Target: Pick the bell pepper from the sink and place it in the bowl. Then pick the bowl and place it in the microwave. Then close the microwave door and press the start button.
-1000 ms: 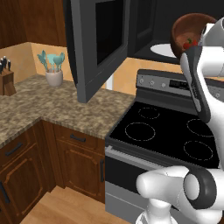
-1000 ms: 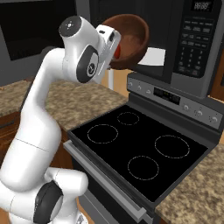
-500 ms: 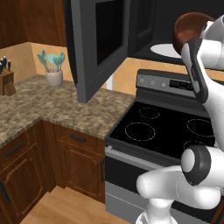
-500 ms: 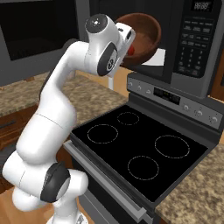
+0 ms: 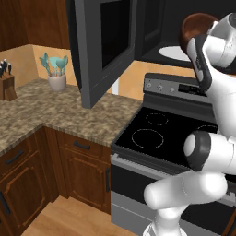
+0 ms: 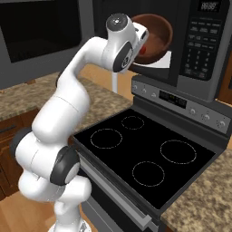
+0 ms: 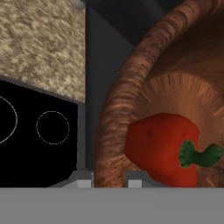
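Up at the mouth of the microwave (image 6: 199,45), above the back edge of the stove (image 6: 145,158), I have the bowl (image 6: 154,38) raised in the air and tipped on its side, so its opening faces out toward the right base camera rather than upward. Inside it I can see the bell pepper (image 7: 164,148) lying against the lower wall of the bowl, its long axis running roughly across the hand view, with the green stem (image 7: 199,155) pointing toward that view's right edge. The bowl's rim sits between the two fingertips (image 7: 83,179) at the bottom of the hand view, one tip outside the wall and one inside, so my claw (image 7: 109,180) is narrowed down and clamped on the bowl's rim. From the left base camera the bowl (image 5: 196,30) shows just over the white turntable plate (image 5: 173,51), beside the arm's wrist. The microwave door (image 5: 103,46) stands swung wide open to the left, hanging over the right end of the granite worktop (image 5: 60,110). Farther along that worktop, near the back wall, stands a pale jar of teal utensils (image 5: 56,73), and a knife block (image 5: 6,83) sits toward the left edge.
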